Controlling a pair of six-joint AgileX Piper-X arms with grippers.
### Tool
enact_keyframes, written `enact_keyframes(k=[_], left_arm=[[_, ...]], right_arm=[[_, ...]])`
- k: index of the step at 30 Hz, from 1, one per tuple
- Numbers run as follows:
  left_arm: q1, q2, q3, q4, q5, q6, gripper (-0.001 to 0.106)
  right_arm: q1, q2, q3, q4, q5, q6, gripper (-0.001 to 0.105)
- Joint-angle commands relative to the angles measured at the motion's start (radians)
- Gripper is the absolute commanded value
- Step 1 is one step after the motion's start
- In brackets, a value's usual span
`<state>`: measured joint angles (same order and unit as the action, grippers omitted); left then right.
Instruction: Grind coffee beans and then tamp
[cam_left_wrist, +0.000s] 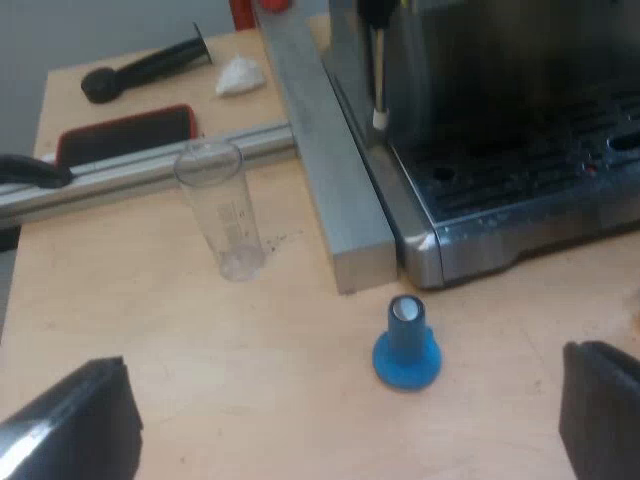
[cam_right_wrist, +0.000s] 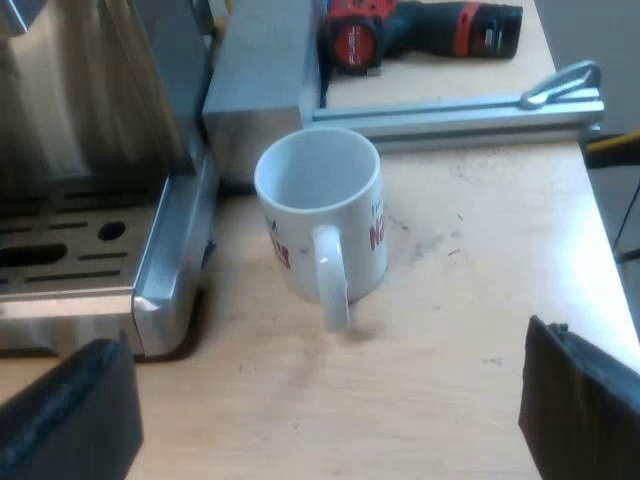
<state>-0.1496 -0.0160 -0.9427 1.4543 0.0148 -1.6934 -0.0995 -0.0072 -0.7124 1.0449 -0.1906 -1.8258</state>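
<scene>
The left end effector (cam_left_wrist: 340, 415) hangs released over the bench (cam_left_wrist: 200, 330), its two black fingers (cam_left_wrist: 70, 425) spread wide with nothing between them. Just beyond the gap a blue tamper (cam_left_wrist: 407, 345) stands upright on its broad base on the bare wood, apart from both fingers and near the corner of the espresso machine (cam_left_wrist: 520, 200) at its front. The machine's slotted drip tray (cam_left_wrist: 530, 170) faces the tamper, and a thin wand (cam_left_wrist: 379, 75) with a white tip hangs above the tray. A square metal bar (cam_left_wrist: 325, 150) lies along the machine's side, touching it or nearly so. A clear measuring glass (cam_left_wrist: 222, 210) stands upright near the bar, close by a slotted rail (cam_left_wrist: 120, 175) that meets it. Past the rail lie a dark flat slab with a red edge (cam_left_wrist: 125, 135), a black knobbed tool (cam_left_wrist: 140, 70) and a small white crumpled scrap (cam_left_wrist: 240, 77). The right end effector (cam_right_wrist: 330, 405) is likewise released, its fingers (cam_right_wrist: 585, 405) far apart over bare wood. Beyond it a white mug (cam_right_wrist: 325, 205) with red lettering stands upright, its handle turned toward the end effector and nothing visible inside it. The mug sits just beside the machine's tray corner and close to the end of the metal bar. Farther off, beyond a flat rail (cam_right_wrist: 460, 112), lies a red and black power drill (cam_right_wrist: 420, 30).
</scene>
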Motion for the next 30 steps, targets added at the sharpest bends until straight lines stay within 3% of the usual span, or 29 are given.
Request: enact_keyframes(k=[1, 7, 15, 19, 30], left_arm=[[0.001, -0.139, 0.030, -0.083, -0.015, -0.017, 0.086], [0.001, -0.137, 0.196, -0.323, -0.008, -0.082, 0.086], [0.001, -0.137, 0.381, -0.426, 0.046, -0.082, 0.086], [0.001, -0.136, 0.427, -0.434, 0.049, -0.082, 0.086], [0.001, -0.136, 0.427, -0.436, 0.049, -0.080, 0.086]], right_arm=[[-0.002, -0.045, 0.009, -0.041, -0.012, -0.010, 0.078], [-0.002, -0.045, 0.082, -0.068, -0.016, -0.010, 0.078], [-0.002, -0.045, 0.184, -0.068, -0.016, -0.010, 0.078], [-0.002, -0.043, 0.212, -0.066, -0.016, -0.010, 0.078], [-0.002, -0.043, 0.213, -0.069, 0.001, -0.010, 0.078]])
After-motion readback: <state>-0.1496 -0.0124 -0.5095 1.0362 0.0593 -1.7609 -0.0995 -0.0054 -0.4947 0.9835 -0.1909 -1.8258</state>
